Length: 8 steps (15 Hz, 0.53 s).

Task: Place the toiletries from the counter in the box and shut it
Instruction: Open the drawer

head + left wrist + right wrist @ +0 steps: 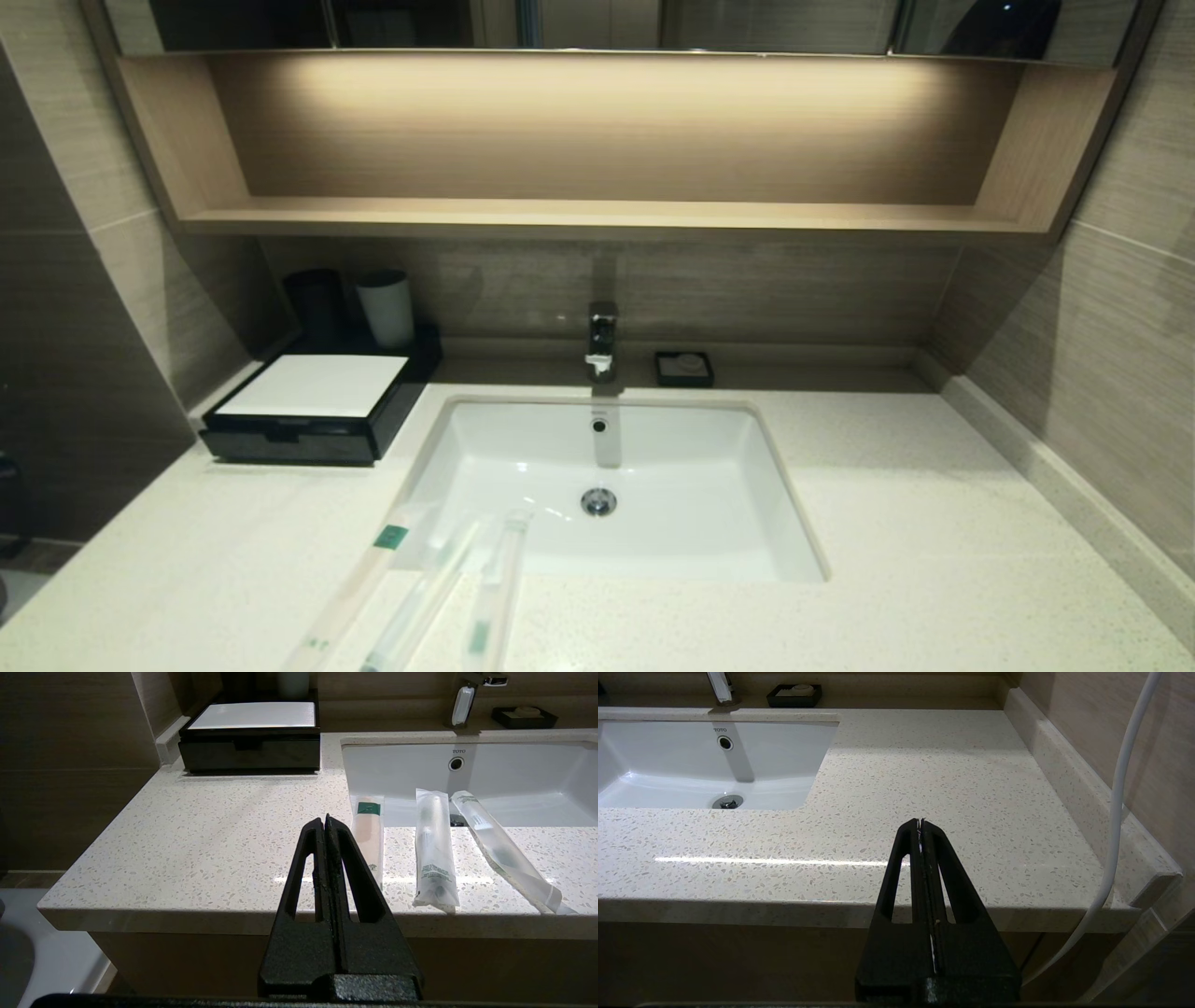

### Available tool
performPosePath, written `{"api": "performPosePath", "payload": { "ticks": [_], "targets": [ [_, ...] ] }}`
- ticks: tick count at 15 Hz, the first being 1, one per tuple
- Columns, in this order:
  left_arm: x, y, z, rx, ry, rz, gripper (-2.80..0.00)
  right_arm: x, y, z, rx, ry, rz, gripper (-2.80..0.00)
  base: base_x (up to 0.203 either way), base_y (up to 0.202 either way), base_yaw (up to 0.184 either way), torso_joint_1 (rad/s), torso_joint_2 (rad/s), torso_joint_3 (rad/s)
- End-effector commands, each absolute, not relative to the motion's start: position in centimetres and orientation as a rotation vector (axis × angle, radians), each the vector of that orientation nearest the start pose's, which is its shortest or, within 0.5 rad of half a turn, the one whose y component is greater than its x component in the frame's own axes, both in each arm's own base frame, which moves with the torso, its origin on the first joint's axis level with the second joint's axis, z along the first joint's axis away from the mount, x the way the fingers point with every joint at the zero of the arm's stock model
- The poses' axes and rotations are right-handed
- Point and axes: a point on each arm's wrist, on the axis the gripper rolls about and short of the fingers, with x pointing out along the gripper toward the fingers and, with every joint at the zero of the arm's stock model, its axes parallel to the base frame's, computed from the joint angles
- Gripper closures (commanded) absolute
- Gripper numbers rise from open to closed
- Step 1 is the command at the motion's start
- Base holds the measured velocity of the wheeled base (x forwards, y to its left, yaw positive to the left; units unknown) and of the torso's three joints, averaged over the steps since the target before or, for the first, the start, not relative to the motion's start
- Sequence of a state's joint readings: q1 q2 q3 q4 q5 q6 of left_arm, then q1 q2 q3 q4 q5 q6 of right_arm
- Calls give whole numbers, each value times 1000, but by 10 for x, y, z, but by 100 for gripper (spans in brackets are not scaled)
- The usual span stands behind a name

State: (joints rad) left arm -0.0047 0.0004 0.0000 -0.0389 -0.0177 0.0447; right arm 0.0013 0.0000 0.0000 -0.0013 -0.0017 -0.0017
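Three slim wrapped toiletries lie side by side on the cream speckled counter (934, 523), their far ends over the sink's front rim: one with a green label (368, 835), a middle one (434, 854) and a slanted one (502, 851); in the head view they show at the bottom edge (425, 588). The black box with a white top (317, 406) (252, 737) stands shut at the back left. My left gripper (325, 817) is shut and empty, held off the counter's front edge, left of the toiletries. My right gripper (920, 821) is shut and empty before the counter's right part.
The white sink (672, 551) with its tap (602, 341) lies in the middle. A small black soap dish (683, 369) sits behind it. A black cup (316, 301) and a white cup (386, 308) stand behind the box. A white cable (1115, 812) hangs at the right wall.
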Motion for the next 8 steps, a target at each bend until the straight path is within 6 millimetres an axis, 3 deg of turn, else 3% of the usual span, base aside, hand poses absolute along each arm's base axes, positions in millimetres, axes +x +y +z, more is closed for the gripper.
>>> {"api": "performPosePath", "payload": {
  "ticks": [1,8],
  "targets": [
    [-21,0,74,45,-22,-23,0,-23,0,75,-2,-1,0,0,0,0,0,0,0,0],
    [-21,0,74,45,-21,-18,0,-23,0,75,-2,-3,0,0,0,0,0,0,0,0]
  ]
}}
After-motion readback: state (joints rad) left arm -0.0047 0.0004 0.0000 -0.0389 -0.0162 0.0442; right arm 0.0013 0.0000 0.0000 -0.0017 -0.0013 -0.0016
